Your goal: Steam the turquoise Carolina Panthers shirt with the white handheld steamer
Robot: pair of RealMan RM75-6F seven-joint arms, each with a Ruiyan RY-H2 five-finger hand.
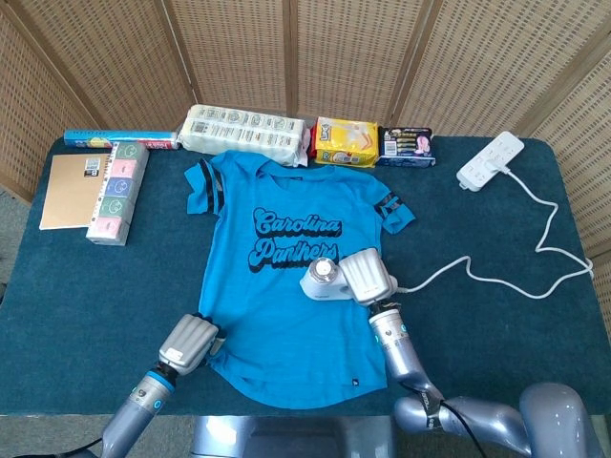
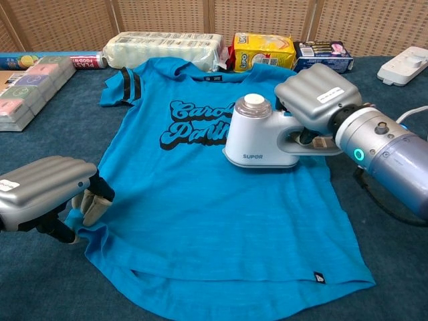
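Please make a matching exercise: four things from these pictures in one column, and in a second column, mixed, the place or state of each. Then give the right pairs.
Things
1. white handheld steamer
2. left hand
3. white power strip
4. yellow snack packet

Places or states
A. lies at the far right of the dark blue table
B. holds the hem of the turquoise Carolina Panthers shirt
C. lies beyond the shirt's collar
D. held by the right hand

Pairs: 1-D, 2-B, 3-A, 4-C

steamer (image 2: 257, 137) hiding shirt (image 2: 200, 200) lettering's end
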